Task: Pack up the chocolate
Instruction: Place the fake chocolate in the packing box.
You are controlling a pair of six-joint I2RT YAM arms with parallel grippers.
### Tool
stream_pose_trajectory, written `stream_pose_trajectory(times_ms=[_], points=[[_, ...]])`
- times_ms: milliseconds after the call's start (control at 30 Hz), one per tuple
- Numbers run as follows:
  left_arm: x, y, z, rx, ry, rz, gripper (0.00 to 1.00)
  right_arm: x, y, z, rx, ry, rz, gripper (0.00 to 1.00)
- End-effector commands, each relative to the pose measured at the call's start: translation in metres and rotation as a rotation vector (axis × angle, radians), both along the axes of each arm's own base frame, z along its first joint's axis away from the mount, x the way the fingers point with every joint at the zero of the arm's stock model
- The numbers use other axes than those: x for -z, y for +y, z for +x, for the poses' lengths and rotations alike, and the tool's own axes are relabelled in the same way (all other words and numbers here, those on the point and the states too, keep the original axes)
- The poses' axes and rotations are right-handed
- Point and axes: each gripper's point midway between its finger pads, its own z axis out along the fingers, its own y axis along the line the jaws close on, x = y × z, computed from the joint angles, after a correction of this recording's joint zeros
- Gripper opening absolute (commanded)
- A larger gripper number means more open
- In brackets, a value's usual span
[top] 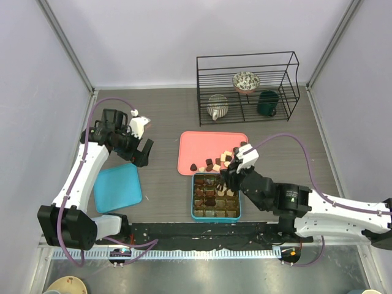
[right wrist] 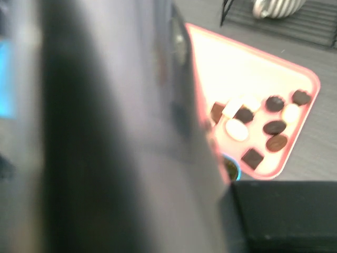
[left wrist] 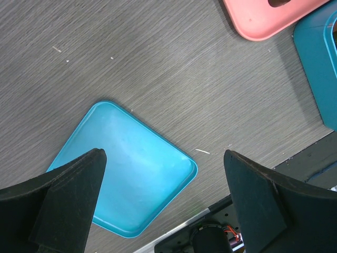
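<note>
Several small pieces of chocolate (top: 215, 162), dark, mid brown and cream, lie along the near edge of the pink tray (top: 208, 144); the right wrist view shows the same chocolate (right wrist: 263, 118) on the pink tray (right wrist: 247, 63). More pieces fill compartments of the teal box (top: 197, 215) just in front of it. My right gripper (top: 232, 176) hangs over the box's far right corner; its blurred finger (right wrist: 105, 137) fills the wrist view, so I cannot make out its jaws or any piece between them. My left gripper (top: 143, 154) is open and empty above the table, near the teal lid (left wrist: 121, 168).
The teal lid (top: 118, 187) lies flat at the left. A black wire rack (top: 248, 86) at the back holds a patterned bowl (top: 246, 81), a striped pot (top: 218, 107) and a dark green mug (top: 267, 103). White walls close in both sides.
</note>
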Motion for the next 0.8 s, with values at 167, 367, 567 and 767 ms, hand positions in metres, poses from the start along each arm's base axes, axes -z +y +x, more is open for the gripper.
stream_pose_trajectory(times_ms=[167, 367, 567, 767], points=[[-0.008, 0.001, 0.002, -0.007, -0.027, -0.002, 1.0, -0.015, 0.008, -0.028, 0.017, 0.007, 0.026, 0.23], [-0.009, 0.001, 0.001, -0.004, -0.027, -0.002, 1.0, -0.009, 0.016, -0.032, 0.004, 0.012, 0.039, 0.31], [-0.01, 0.002, -0.001, 0.003, -0.029, 0.004, 1.0, -0.005, 0.013, -0.032, 0.013, 0.015, 0.049, 0.38], [-0.01, 0.002, -0.002, 0.004, -0.028, 0.004, 1.0, -0.003, 0.014, -0.033, 0.011, 0.025, 0.051, 0.42]])
